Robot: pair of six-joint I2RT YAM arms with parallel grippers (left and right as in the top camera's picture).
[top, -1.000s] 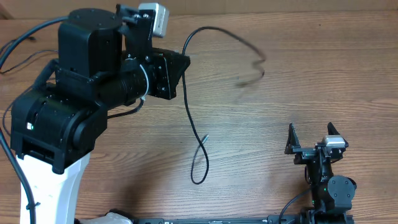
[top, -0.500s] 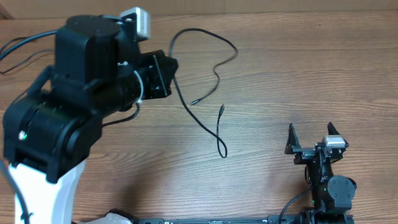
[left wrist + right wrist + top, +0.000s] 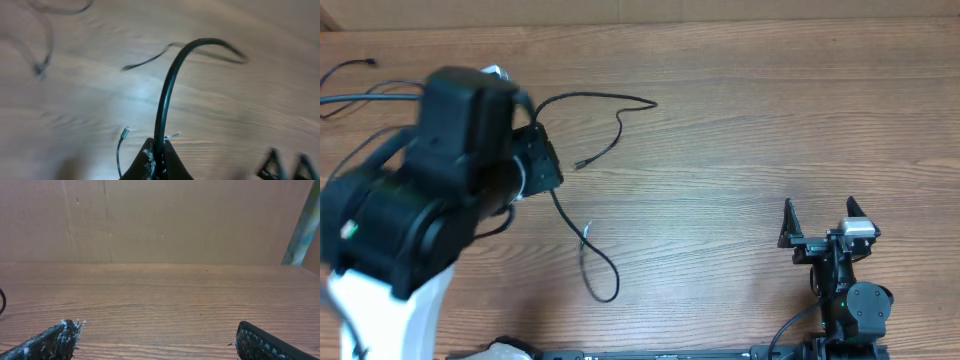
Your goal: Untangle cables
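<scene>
Left pincer [image 3: 156,159] is clamped shut on a thin black cable [image 3: 167,95], which rises from between the fingers in a springy arc. From overhead, the cable runs out from under the arm toward the desk's [image 3: 770,120] far edge, doubles back to a small plug [image 3: 580,163], and another stretch curls toward the near edge in a loop [image 3: 605,285].

It looks light and limp, stiff enough only to hold a curve. It would probably slide through a loose grip, so I'd take it close behind a plug or right at a crossing.

The blurred left arm [image 3: 430,200] covers where the strands meet, so I can't say whether this is one cord or two. The wrist view is smeared too.

Right pincer [image 3: 820,206] sits with its jaws apart, holding nothing, near the desk's right front corner, well apart from the cable.
</scene>
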